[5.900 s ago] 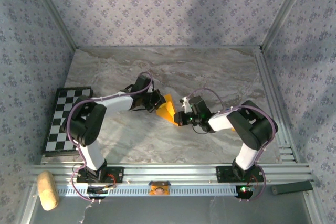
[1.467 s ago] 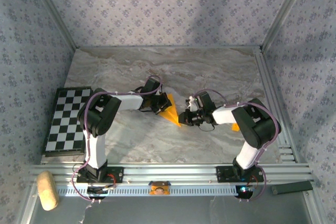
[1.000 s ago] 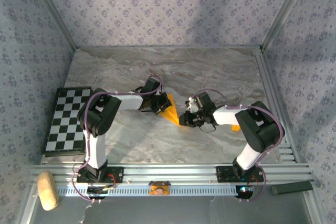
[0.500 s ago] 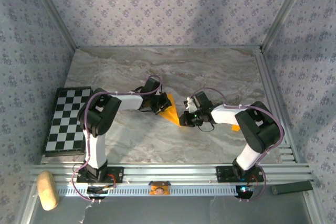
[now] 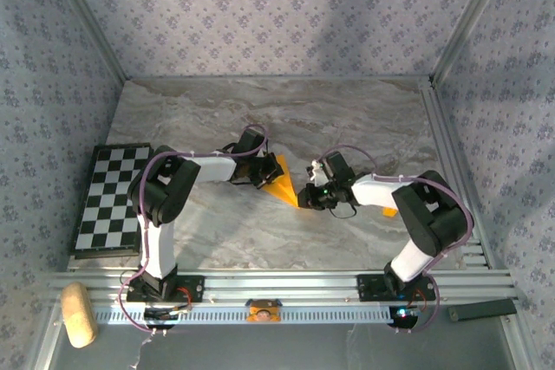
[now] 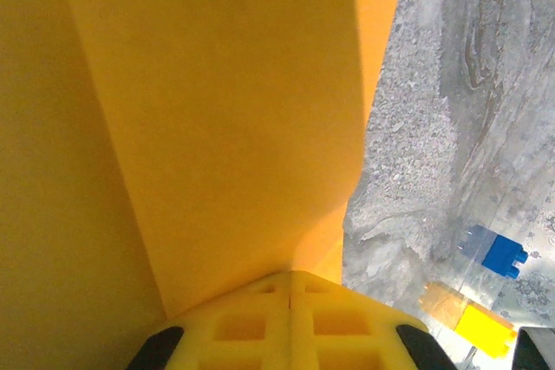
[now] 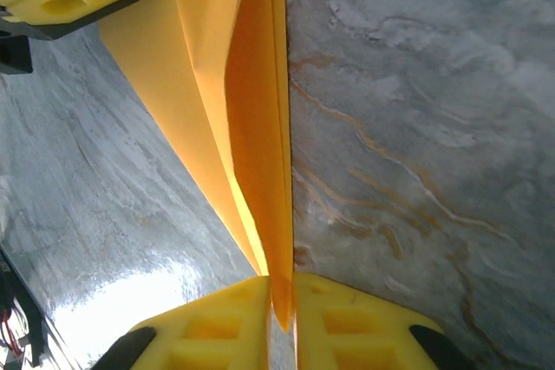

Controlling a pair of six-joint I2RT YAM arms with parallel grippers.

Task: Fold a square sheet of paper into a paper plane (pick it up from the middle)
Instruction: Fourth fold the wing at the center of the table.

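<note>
From above, the sharp-pointed orange-yellow paper plane (image 5: 279, 183) lies mid-worktop (image 5: 364, 119), well right of the black-and-white chequered board (image 5: 108, 197), with a hand at either end. Left wrist: the left hand (image 6: 289, 276) is pinched shut on its broad fold. Right wrist: the right hand (image 7: 279, 288) is part open around its pointed tip.

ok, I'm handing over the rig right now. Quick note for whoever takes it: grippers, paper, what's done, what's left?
Left gripper: shut on the wide end of the paper plane.
Right gripper: part open around its narrow tip.
Paper: mid-table, held by the left gripper only. I cannot tell whether it touches the marble table. The chequered board lies at the left edge.
Done: sheet picked up and folded into a layered, pointed wedge.
Left: probably the last creases or wings, then release. The exact fold state is hard to judge.
</note>
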